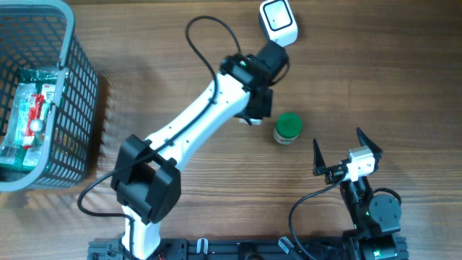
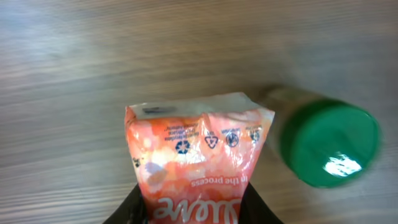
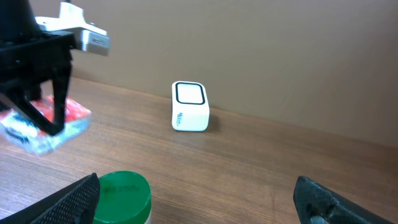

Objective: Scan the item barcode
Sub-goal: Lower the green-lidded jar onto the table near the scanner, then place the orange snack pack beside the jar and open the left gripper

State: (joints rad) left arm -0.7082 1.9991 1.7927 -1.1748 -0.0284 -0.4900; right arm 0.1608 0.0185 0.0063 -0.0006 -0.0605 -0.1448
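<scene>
From above, the arm (image 1: 195,115) hides the orange packet (image 2: 196,155). The left wrist view shows the left pincer (image 2: 196,211) pinching it. The right pincer (image 1: 338,141) is wide open.

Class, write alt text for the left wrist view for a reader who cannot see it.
An orange plastic packet with recycling symbols sits between the black fingers of the left gripper over a wooden table. A green-lidded jar stands to its right.

A brown wood-grain table (image 1: 375,65) under soft, even light meets a plain tan wall (image 3: 280,50).
</scene>
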